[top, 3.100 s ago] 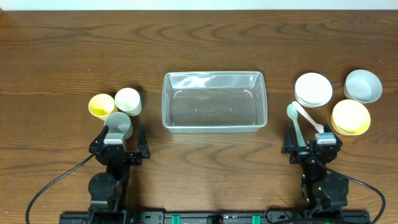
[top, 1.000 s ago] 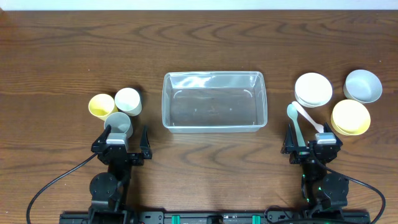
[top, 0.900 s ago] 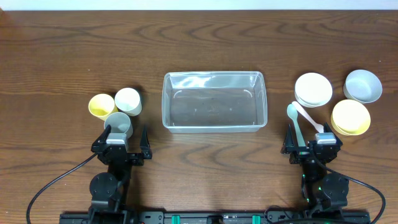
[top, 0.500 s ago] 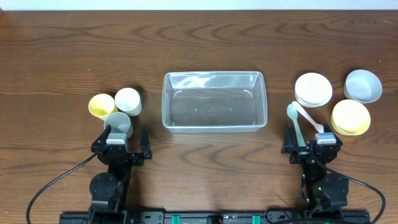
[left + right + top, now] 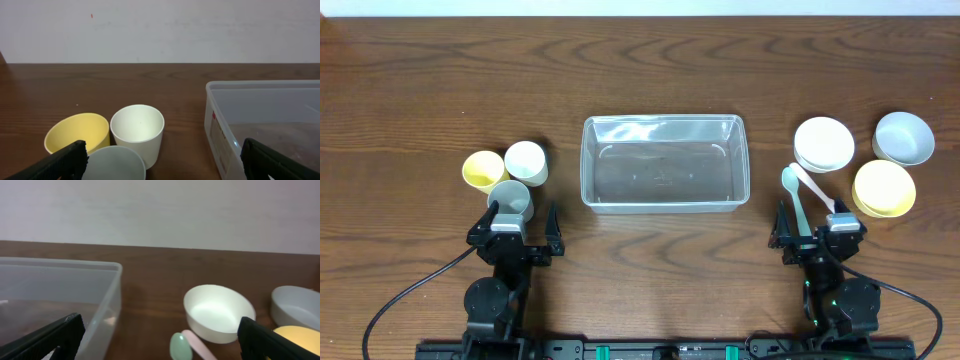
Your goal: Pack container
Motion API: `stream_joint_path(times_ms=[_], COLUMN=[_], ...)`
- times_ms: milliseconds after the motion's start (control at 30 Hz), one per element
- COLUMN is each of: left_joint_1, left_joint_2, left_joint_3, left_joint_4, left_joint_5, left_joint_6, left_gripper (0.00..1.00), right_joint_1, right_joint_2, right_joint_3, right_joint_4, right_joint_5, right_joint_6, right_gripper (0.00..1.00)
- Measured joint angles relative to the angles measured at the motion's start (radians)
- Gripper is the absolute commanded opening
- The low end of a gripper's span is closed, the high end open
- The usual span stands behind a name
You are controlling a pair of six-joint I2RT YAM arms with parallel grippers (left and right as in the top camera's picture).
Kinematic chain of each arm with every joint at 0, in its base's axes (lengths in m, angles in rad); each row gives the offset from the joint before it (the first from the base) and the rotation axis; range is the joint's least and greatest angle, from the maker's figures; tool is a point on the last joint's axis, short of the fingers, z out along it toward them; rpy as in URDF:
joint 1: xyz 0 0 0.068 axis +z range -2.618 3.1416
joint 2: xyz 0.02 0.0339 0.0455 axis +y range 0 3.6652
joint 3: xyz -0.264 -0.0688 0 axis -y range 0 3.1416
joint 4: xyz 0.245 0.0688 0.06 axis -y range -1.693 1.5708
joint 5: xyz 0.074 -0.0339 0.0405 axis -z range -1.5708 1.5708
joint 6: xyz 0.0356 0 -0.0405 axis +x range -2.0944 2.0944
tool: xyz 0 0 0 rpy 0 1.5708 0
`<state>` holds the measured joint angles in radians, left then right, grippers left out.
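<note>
Black left gripper and right gripper rest spread.

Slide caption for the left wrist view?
Open left fingers frame yellow cup, white cup and grey cup beside the empty container.

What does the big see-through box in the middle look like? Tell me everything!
The container is a clear plastic tub, rectangular with rounded corners and a rim all round. You can see the brown wood of the table right through it. It is empty and has no lid. It stands upright, open side up, in the middle of the table. Nothing but the table touches it.
</note>
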<state>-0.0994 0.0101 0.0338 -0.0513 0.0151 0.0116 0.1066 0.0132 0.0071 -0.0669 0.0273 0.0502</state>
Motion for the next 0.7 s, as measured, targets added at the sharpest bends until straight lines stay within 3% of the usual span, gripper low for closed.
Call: stream_joint_path(times_ms=[200,333,533,700], left_joint_1=[0.000,0.000,0.000,-0.001], left_joint_2=[0.038,0.178,0.506,0.853], left_joint_3=[0.071,0.283,0.641,0.999], left_joint_4=[-0.082,-0.239,-0.478,-0.855], left_joint_5=[0.001,0.005,0.005,0.024], left_joint_6=[-0.134,-0.181,-0.202,-0.202], left_gripper=[0.98,0.98,0.98,0.98], right_joint_1=[0.000,0.000,-0.003,-0.003], right_joint_2=[0.058,0.215,0.591,0.936], right_joint_3=[0.049,0.187,0.555,0.932], right_joint_4=[-0.087,-0.165,-0.334,-0.678], right_joint_5=[-0.021,-0.026,-0.032,-0.032], right_joint_6=[0.056,0.077,0.084,0.063], right_gripper=[0.99,0.99,0.99,0.99])
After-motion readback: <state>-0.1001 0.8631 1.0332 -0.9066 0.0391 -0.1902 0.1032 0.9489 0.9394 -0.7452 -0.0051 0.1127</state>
